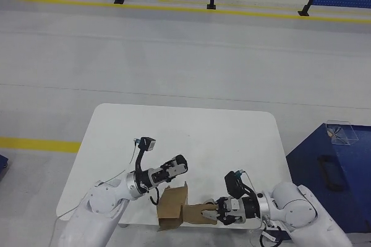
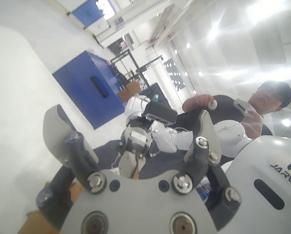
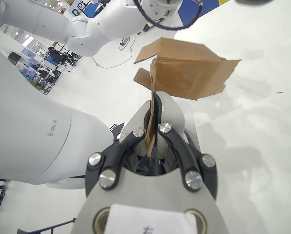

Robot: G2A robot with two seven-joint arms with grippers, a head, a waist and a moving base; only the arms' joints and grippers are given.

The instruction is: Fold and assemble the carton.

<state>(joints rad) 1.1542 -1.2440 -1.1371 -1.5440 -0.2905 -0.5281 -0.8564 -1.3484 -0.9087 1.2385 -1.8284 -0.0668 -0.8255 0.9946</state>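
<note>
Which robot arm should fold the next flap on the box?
Left, most likely. The left gripper hangs close by the carton with its jaws open and empty, so it is free to push a flap. The right gripper is busy: its jaws are shut on a carton flap, holding it.

white table (image 1: 191, 129) noted on grey floor; blue cabinet (image 1: 358, 185) placed just beside it; yellow line (image 1: 31, 144) painted along floor.
</note>
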